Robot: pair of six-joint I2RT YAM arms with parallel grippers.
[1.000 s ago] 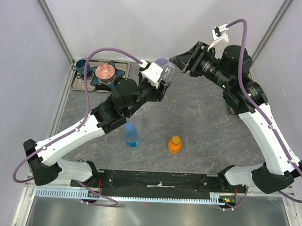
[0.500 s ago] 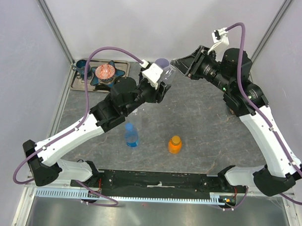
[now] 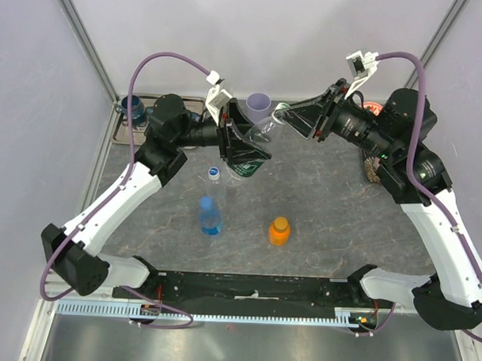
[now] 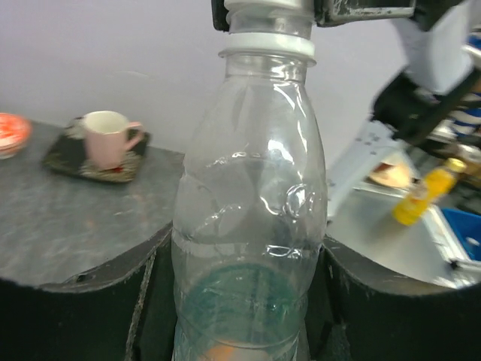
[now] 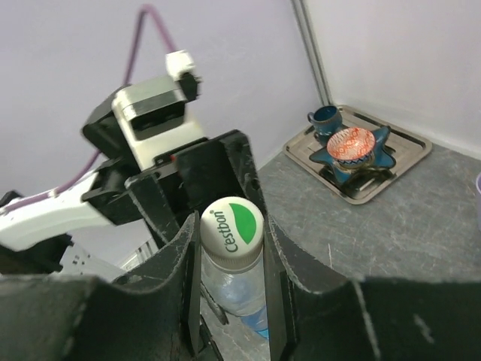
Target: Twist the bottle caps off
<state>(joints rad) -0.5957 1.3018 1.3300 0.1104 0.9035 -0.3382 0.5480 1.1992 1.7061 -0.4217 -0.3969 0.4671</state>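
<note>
Clear plastic with a green label low down: that is the held bottle point(image 4: 248, 226), tipped up in the air at the far middle. Four bottles in all, each with one cap on. The other three stand on the table point(image 3: 335, 200): a blue bottle point(image 3: 210, 216), a short orange bottle point(image 3: 279, 230) and a white-topped bottle point(image 3: 214, 174). The left claw point(image 3: 243, 153) squeezes the held bottle's body. Its white and green cap point(image 5: 231, 223) sits inside the right claw point(image 3: 281, 114), pinched from both sides.
</note>
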